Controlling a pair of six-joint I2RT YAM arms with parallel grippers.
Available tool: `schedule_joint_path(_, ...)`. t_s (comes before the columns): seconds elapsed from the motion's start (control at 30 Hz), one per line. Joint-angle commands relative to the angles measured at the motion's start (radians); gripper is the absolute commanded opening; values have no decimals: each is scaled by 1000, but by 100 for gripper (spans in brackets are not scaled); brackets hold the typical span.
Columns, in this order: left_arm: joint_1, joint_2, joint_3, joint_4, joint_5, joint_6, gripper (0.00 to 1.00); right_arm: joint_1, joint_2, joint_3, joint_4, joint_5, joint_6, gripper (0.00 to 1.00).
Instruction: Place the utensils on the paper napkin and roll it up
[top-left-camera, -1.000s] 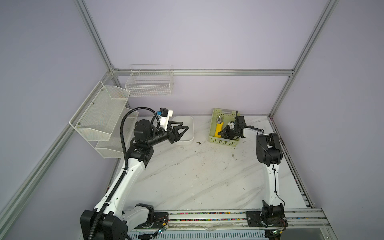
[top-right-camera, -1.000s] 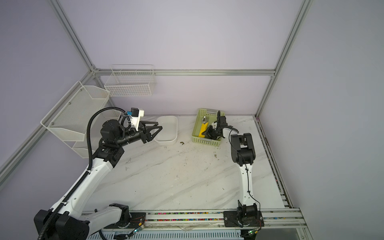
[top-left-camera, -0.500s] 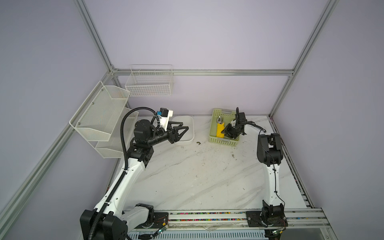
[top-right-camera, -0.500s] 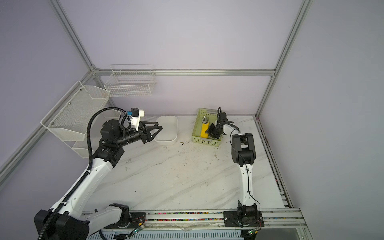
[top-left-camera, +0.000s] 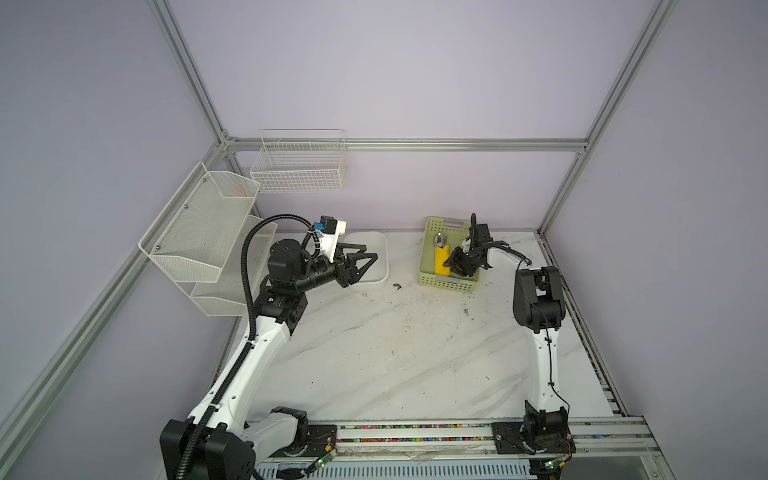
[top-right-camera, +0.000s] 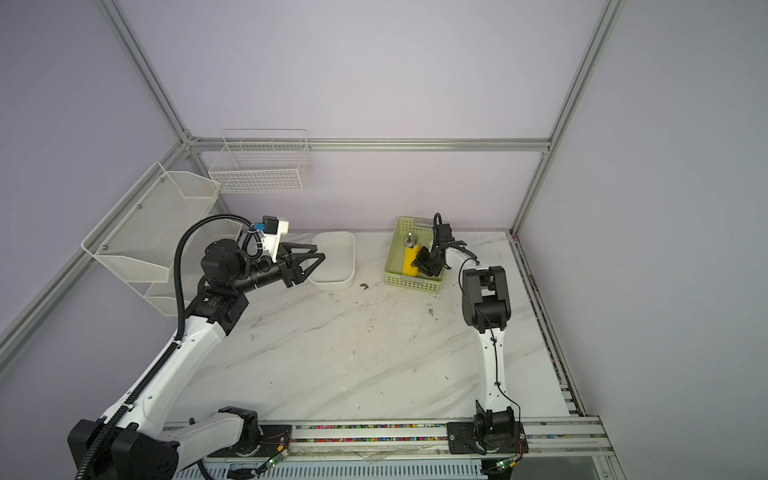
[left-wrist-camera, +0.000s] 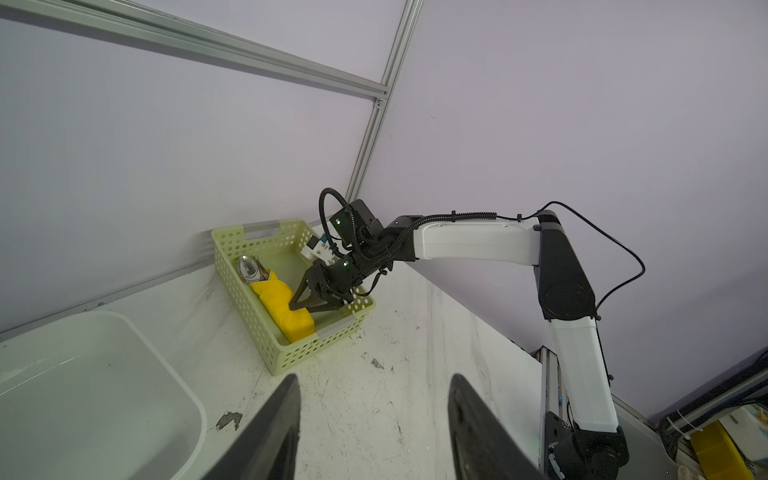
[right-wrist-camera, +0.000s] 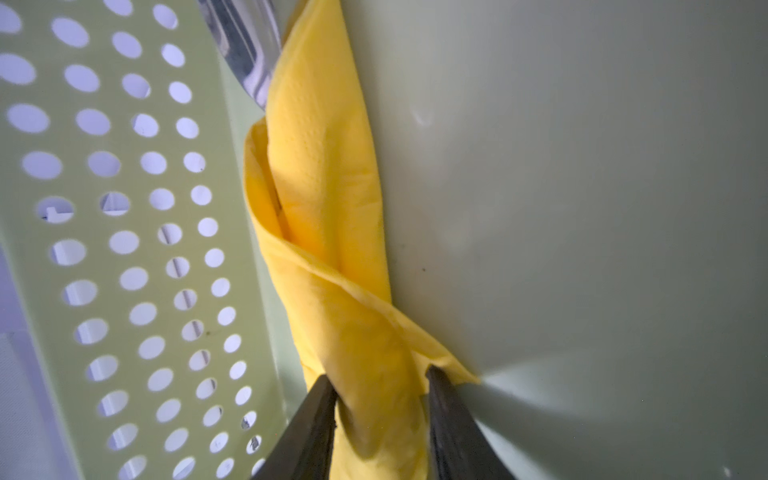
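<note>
The paper napkin (right-wrist-camera: 332, 208) is a yellow roll lying inside the pale green basket (right-wrist-camera: 104, 208), along one side wall. It shows in both top views (top-left-camera: 441, 262) (top-right-camera: 409, 262) and in the left wrist view (left-wrist-camera: 282, 305). The utensils are wrapped in it; only silver ends (right-wrist-camera: 249, 54) (left-wrist-camera: 248, 268) (top-left-camera: 439, 240) stick out at the far end. My right gripper (right-wrist-camera: 380, 374) (top-left-camera: 449, 264) (left-wrist-camera: 297, 306) reaches down into the basket, jaws slightly apart on either side of the roll's near end. My left gripper (left-wrist-camera: 374, 378) (top-left-camera: 370, 252) (top-right-camera: 321, 252) hovers open and empty.
The green basket (top-left-camera: 446, 283) (top-right-camera: 411, 285) stands at the back of the marble table near the wall. A white tub (top-left-camera: 376, 279) (left-wrist-camera: 83, 374) sits left of it, under my left gripper. White mesh racks (top-left-camera: 199, 232) hang on the left wall.
The right gripper's jaws have widened around the roll and the wrist has shifted slightly in the basket. The left arm has not moved.
</note>
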Motion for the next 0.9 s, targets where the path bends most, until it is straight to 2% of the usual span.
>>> schedule_joint_path(0.0,11,-10,47,37,16,-24,55,0,82,-76,-37,-72,14,41)
schedule_joint_path(0.2,11,-9,37,69,20,-49,56,-1,129,-70,25,-193,15,41)
schedule_joint_path(0.43,10,-7,34,80,18,-60,56,-1,170,-66,52,-205,29,39)
schedule_joint_path(0.6,11,-5,33,79,19,-62,56,-4,191,-98,130,-284,120,36)
schedule_joint_path(0.73,10,-4,27,90,19,-72,56,-9,178,-123,123,-227,150,37)
schedule_joint_path(0.87,9,8,25,102,-1,-84,55,-11,173,-127,126,-242,151,38)
